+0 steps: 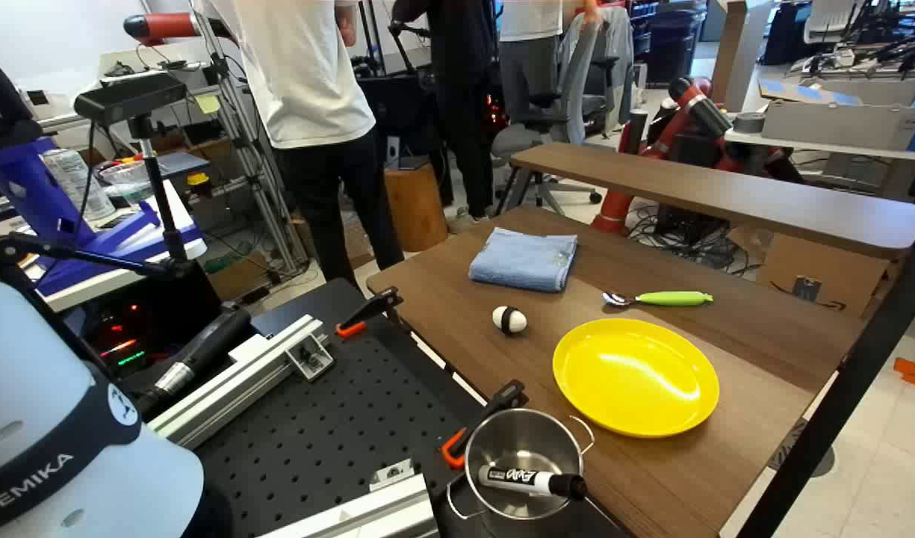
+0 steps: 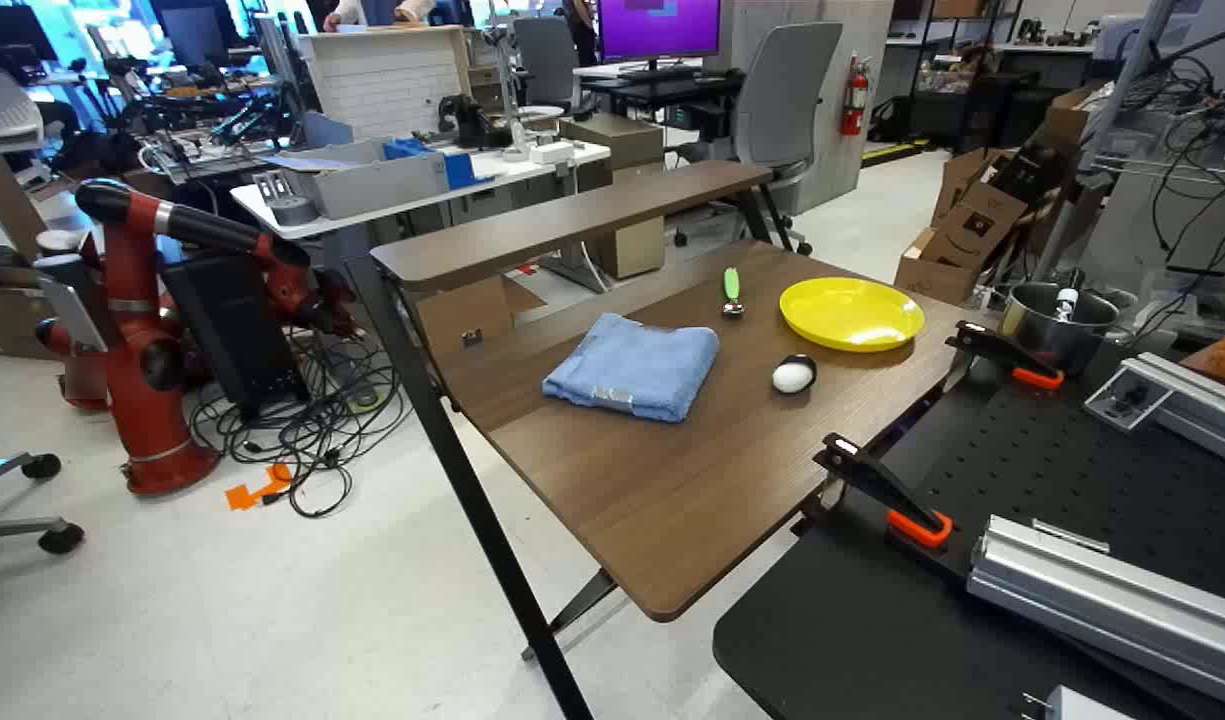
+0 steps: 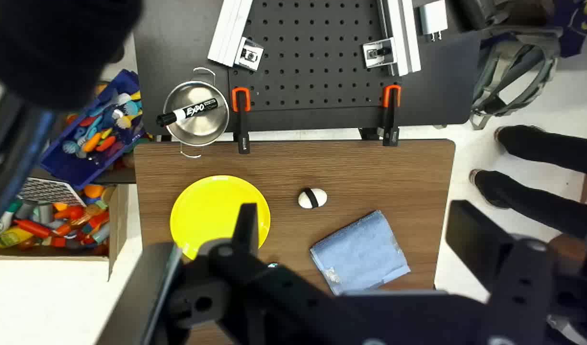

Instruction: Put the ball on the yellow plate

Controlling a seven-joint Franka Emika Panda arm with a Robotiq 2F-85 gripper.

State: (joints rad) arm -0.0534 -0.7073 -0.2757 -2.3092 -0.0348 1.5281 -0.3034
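The ball is small and white with a black band, and lies on the brown table in both exterior views. It also shows in the wrist view. The yellow plate lies flat near it in both exterior views, with bare table between them. In the wrist view, the plate is left of the ball and partly hidden by a finger. My gripper is open and empty, high above the table, its fingers wide apart. It does not show in the exterior views.
A folded blue towel lies near the ball. A spoon with a green handle lies beyond the plate. A metal pot holding a marker stands beside the table. Black clamps sit at the table edge. A raised shelf runs along the far side.
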